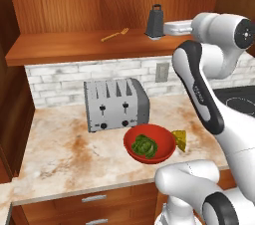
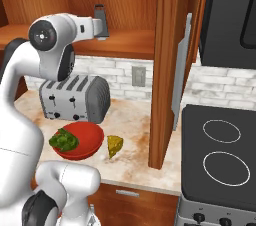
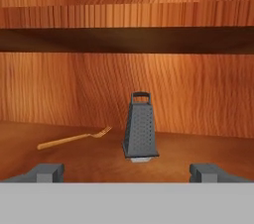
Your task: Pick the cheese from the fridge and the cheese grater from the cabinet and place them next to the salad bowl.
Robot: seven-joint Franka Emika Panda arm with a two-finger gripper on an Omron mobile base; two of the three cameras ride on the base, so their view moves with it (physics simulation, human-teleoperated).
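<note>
The arm (image 1: 199, 89) is glossy white, built of rounded, tube-like segments. A long dark grey, near-black panel runs along one link, bearing small pale lettering too fine to read. Above the toaster (image 2: 75, 97), the joint cap (image 2: 44, 34) is a dark disc ringed in white with a small light dot at its centre. Near the cheese grater (image 3: 140, 128), two small dark grey squared fingertips (image 3: 47, 172) show, apparently matte.
</note>
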